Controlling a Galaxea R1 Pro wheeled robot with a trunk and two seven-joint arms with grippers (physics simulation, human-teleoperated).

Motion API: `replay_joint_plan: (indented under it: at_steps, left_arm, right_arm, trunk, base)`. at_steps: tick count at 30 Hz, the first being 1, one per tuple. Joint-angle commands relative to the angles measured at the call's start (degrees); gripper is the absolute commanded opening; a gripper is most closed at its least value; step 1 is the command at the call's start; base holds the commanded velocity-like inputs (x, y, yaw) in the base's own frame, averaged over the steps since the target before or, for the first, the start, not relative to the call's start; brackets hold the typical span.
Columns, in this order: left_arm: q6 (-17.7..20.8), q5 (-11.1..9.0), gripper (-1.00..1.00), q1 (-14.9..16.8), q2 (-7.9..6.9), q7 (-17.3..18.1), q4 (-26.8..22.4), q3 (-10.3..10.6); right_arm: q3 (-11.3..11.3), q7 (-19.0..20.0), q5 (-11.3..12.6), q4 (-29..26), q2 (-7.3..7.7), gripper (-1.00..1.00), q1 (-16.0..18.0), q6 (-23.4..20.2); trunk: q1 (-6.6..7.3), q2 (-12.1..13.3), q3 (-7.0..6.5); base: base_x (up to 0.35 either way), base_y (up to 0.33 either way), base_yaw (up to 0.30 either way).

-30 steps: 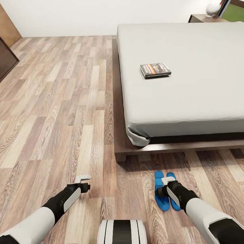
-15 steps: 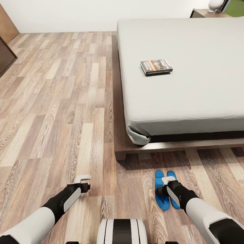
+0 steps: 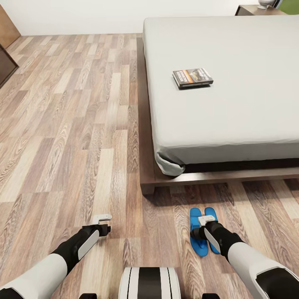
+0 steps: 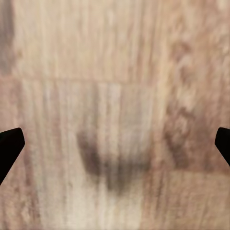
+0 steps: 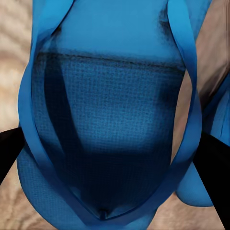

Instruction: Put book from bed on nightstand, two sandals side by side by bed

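Observation:
The book (image 3: 192,77), dark with an orange band, lies flat on the grey mattress of the bed (image 3: 232,112). Two blue sandals (image 3: 195,232) (image 3: 212,216) lie side by side on the floor just before the bed's foot. My right gripper (image 3: 204,220) hovers over them, open. In the right wrist view its dark fingertips (image 5: 10,148) stand wide apart either side of one sandal (image 5: 110,105), with the other sandal (image 5: 216,115) at the edge. My left gripper (image 3: 101,217) is open over bare floor, its fingertips (image 4: 9,143) far apart. A nightstand (image 3: 255,9) shows beyond the bed.
Wood-plank floor (image 3: 74,124) stretches wide to the left of the bed. The dark bed frame (image 3: 146,182) juts out at floor level near the sandals. Dark wooden furniture (image 3: 6,62) stands at the far left. A white round object (image 3: 264,3) sits on the nightstand.
The whole view has shifted a little: the book and the far end of the bed sit higher in the picture. Arms and sandals keep their places.

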State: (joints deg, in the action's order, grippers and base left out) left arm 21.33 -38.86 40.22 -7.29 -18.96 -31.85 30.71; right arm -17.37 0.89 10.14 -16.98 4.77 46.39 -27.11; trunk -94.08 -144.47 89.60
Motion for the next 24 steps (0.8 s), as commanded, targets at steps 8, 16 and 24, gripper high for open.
replay_joint_plan:
  at_steps: [8,16,24]
  left_arm:
    - [0.1,-0.6,1.00,0.0,-0.09,-0.6,-0.1,0.4]
    - [0.0,-0.6,1.00,0.0,-0.12,-0.6,-0.1,0.4]
    - [0.0,-0.6,1.00,0.0,-0.09,-0.6,-0.1,0.5]
  right_arm:
    - [-0.4,-3.1,0.6,-0.3,0.07,-1.00,0.0,0.9]
    - [-0.4,-3.5,0.6,-0.3,0.07,-1.00,0.0,1.5]
    - [-0.4,-3.5,0.6,-0.3,0.07,-1.00,0.0,1.5]
  trunk:
    - [0.01,0.0,0.03]
    - [0.01,0.0,0.03]
    - [0.01,0.0,0.03]
  base:
    - [0.000,0.000,0.000]
    - [0.000,0.000,0.000]
    - [0.000,0.000,0.000]
